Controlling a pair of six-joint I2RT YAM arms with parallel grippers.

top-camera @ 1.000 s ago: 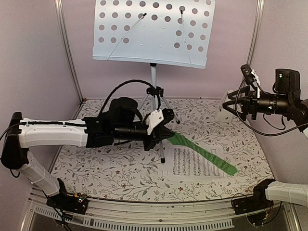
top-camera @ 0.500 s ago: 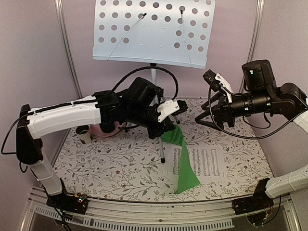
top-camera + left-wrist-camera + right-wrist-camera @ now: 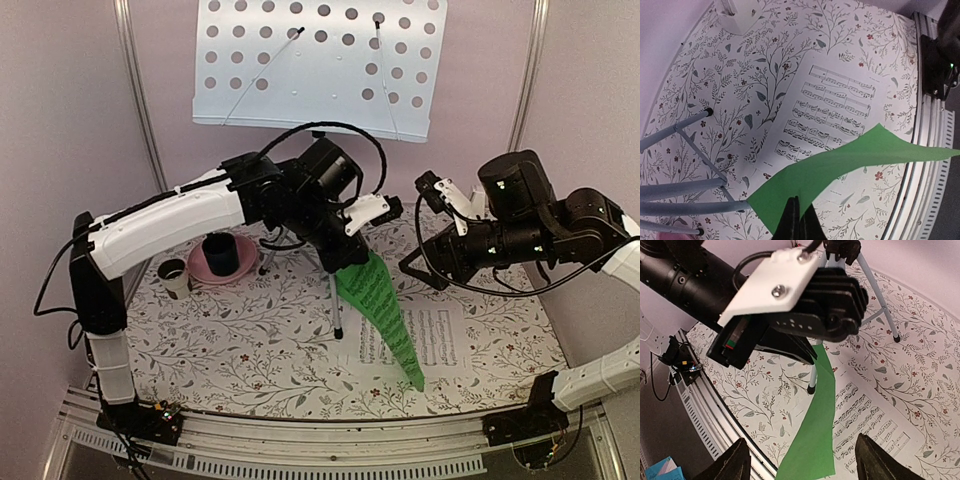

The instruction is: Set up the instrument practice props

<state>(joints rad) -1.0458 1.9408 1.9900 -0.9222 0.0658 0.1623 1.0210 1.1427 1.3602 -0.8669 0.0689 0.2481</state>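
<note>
The pale grey music stand's hole-punched desk (image 3: 320,65) stands at the back on its tripod legs (image 3: 336,300). My left gripper (image 3: 347,262) is shut on the top edge of the green sheet (image 3: 385,312), which hangs down from it above the table. In the left wrist view the fingers (image 3: 796,222) pinch the green sheet (image 3: 840,162). The white sheet (image 3: 435,335) lies flat on the table below it. My right gripper (image 3: 420,262) is open and empty, just right of the green sheet, its jaws wide apart (image 3: 805,462). The white metronome (image 3: 742,15) shows at the left wrist view's top edge.
A dark blue cup (image 3: 222,252) sits on a pink plate (image 3: 205,272) at the left, with a small white cup (image 3: 174,276) beside it. A metal rail (image 3: 320,440) runs along the table's near edge. The tripod's front leg stands beside the hanging sheet.
My left gripper has kept hold of the green sheet and shifted a little sideways, turning; the sheet hangs down. My right arm has moved left and down towards the sheet.
</note>
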